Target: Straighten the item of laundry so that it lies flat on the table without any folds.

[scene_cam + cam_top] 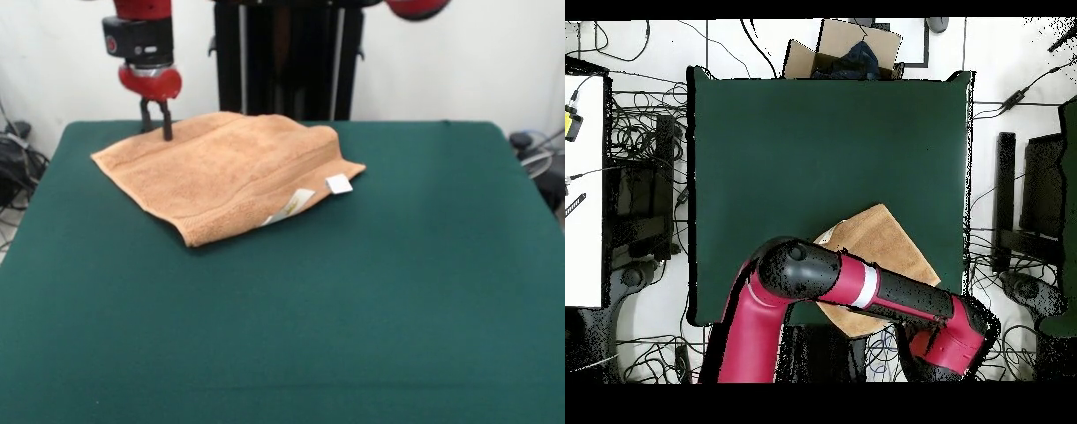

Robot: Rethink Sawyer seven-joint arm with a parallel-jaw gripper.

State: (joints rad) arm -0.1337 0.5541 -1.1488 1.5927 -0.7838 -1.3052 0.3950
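Towel (225, 172): soft, limp, light, folded double | Gripper (155, 131): upper left, jaws slightly parted, tips at towel edge | Table (353, 300) | Hold: upper layer's hem.

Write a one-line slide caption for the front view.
Sawyer gripper touches down on the far edge of a folded peach towel lying on the green table.

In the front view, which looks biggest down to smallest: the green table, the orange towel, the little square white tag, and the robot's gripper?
1. The table, by far the largest.
2. The towel.
3. The gripper, its fingers touching the towel's far edge.
4. The square white tag.
The last two differ plainly, though the tag lies nearer the camera, so that order is clear.
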